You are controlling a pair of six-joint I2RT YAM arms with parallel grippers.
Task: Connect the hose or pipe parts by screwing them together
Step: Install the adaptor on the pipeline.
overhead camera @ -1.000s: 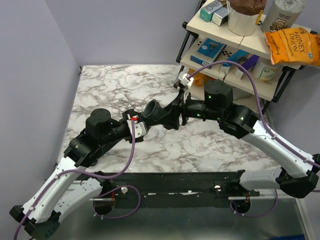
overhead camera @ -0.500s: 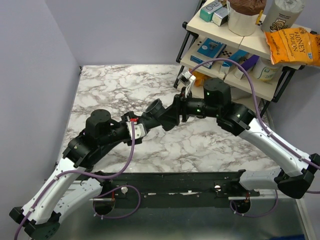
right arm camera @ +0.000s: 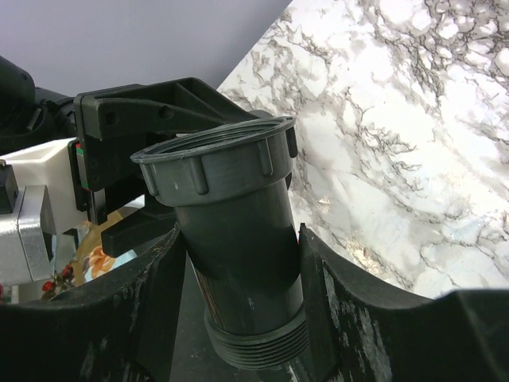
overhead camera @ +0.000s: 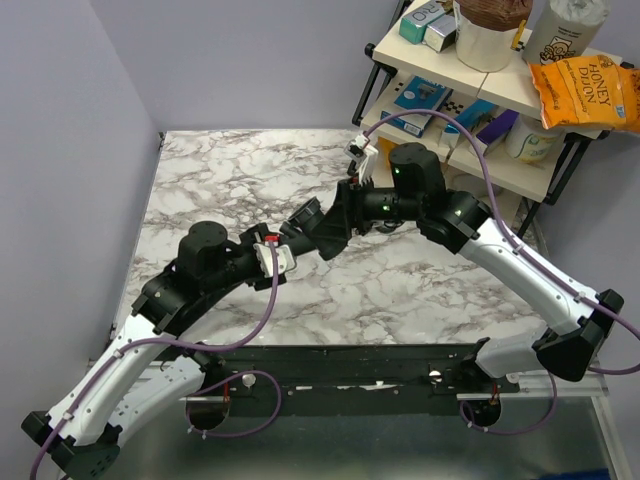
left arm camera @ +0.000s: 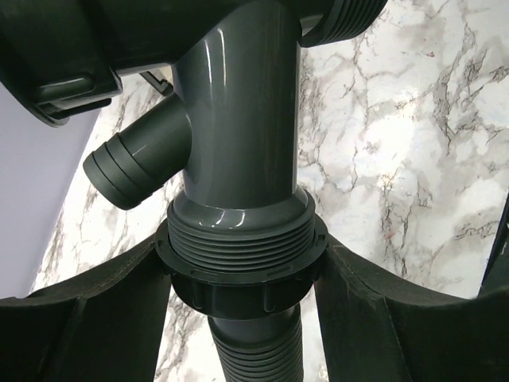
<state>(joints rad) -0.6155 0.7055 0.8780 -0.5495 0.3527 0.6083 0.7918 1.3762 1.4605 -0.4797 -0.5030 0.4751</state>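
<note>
Marble-patterned tabletop [overhead camera: 200,180] below, lilac walls around. Nearest, in the left wrist view: black ribbed flexible hose [left arm camera: 254,354] running up into its black collar nut [left arm camera: 242,290], left gripper [left arm camera: 242,274] clenched on that nut. Just beyond, dark grey Y-shaped plastic fitting [left arm camera: 238,119] seated in the nut with several threads bare, held aloft over mid-table, right gripper [right arm camera: 242,302] grasping its barrel. Compared with a second ago, right wrist rolled and swung leftward, carrying the fitting round: probably a tightening turn, joint not yet snug. Farther off, wooden shelf rack [overhead camera: 470,110] with orange snack bag [overhead camera: 585,90] close beside the right arm. Purple cables [overhead camera: 272,300] looping near, a possible snag.
</note>
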